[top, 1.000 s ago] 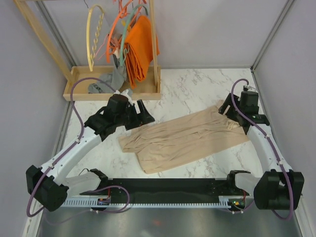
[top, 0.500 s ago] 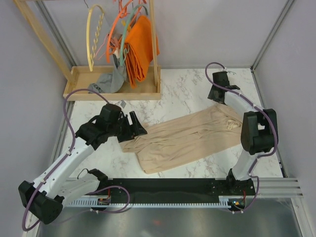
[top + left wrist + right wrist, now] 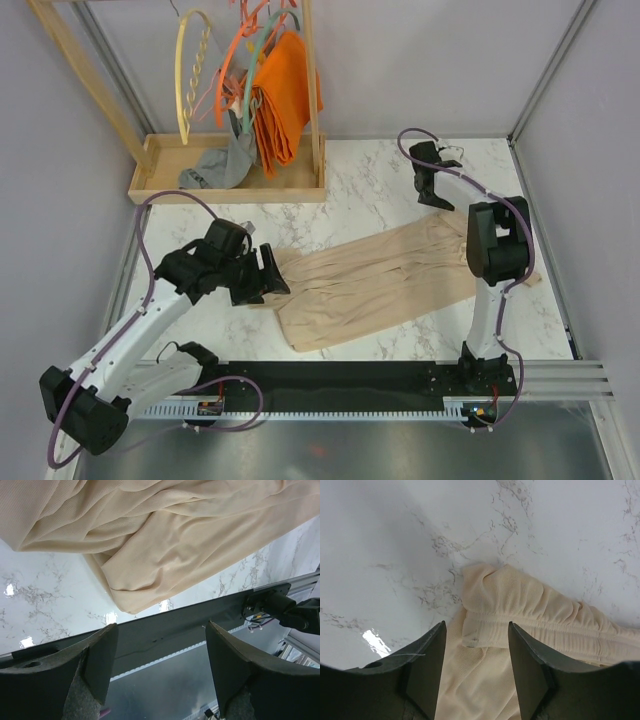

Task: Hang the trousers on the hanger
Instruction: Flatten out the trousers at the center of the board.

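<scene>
Trousers (image 3: 385,280) flat on the counter (image 3: 370,180) — both claws spread, nothing gripped.
The trousers lie slantwise across the marble, waistband to the right, leg ends to the left. The right claw (image 3: 477,626) hangs over the waistband's far corner with its jaws apart. The left claw (image 3: 161,627) sits at the leg-end edge, jaws also apart and empty. For a clean pickup, I judge each claw should bite a full fold of this thin fabric rather than one layer, so it lifts evenly. The hanger (image 3: 195,75) hangs on the wooden rack (image 3: 235,185) at far left, crowded by orange hangers (image 3: 232,60), an orange cloth (image 3: 285,100) and a grey garment (image 3: 215,165) — likely snags.
</scene>
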You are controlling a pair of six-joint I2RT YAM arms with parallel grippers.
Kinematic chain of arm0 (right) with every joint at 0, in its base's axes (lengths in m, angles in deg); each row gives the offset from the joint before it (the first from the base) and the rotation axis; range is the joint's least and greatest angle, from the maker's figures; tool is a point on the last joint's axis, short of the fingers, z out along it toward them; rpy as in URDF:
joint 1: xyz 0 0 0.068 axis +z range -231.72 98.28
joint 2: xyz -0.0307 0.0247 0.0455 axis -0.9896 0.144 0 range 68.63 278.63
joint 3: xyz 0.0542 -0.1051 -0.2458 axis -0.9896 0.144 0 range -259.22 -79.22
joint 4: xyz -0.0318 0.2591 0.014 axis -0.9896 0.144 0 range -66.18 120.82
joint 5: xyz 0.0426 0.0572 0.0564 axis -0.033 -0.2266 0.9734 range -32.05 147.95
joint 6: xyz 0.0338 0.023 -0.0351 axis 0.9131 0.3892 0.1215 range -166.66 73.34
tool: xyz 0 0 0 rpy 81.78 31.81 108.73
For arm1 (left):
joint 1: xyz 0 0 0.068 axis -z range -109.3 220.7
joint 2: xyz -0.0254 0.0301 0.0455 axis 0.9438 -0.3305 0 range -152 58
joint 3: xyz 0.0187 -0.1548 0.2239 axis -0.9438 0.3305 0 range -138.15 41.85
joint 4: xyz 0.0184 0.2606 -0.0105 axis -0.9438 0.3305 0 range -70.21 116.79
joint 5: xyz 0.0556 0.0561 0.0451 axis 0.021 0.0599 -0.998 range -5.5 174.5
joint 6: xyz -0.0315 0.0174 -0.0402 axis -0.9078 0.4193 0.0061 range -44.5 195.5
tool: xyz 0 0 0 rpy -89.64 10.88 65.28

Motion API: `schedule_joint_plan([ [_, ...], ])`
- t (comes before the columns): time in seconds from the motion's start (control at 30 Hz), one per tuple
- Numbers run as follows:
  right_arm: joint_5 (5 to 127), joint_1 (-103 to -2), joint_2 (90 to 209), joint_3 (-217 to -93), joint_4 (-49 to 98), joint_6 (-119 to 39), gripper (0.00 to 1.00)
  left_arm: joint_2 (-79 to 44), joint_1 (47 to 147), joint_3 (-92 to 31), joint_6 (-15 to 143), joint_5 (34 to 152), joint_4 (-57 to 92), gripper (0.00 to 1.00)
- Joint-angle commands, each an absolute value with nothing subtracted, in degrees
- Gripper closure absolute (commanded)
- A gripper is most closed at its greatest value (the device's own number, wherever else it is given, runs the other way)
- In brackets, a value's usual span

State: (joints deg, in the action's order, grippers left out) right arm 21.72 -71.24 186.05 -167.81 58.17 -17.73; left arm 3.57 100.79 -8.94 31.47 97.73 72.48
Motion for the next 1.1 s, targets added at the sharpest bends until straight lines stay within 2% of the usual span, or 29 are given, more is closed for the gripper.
schedule_joint_plan([
  [0.0,18.75,-71.17,187.54,-170.62,61.53,-16.33,0.41,1.32,99.18,-10.88,36.11,99.09,75.42,0.22],
  [0.2,18.22,-71.09,188.86,-171.24,63.81,-15.11,0.43,-1.05,96.02,-13.08,38.05,98.82,76.04,0.23],
  [0.3,18.74,-71.09,189.3,-170.98,64.52,-15.28,0.5,-3.07,94.09,-14.57,39.19,99.09,76.48,0.23],
  [0.5,17.34,-71.35,189.21,-171.5,64.69,-17.73,0.71,-8.18,88.82,-16.25,41.21,98.04,77.89,0.24],
  [0.53,17.6,-71.52,189.39,-171.85,64.78,-18.17,0.79,-8.79,88.02,-16.25,41.39,97.77,78.06,0.23],
  [0.6,18.13,-71.79,189.21,-171.77,64.87,-18.53,0.87,-10.02,85.4,-16.07,41.31,97.68,78.07,0.19],
  [0.67,19.01,-72.14,189.04,-171.68,64.78,-19.32,1.0,-11.86,84.07,-15.81,41.22,98.29,77.8,0.14],
  [1.07,21.03,-72.32,182.54,-172.47,71.19,-22.05,1.0,-23.73,81.69,-14.75,39.02,101.46,68.84,0.14],
])
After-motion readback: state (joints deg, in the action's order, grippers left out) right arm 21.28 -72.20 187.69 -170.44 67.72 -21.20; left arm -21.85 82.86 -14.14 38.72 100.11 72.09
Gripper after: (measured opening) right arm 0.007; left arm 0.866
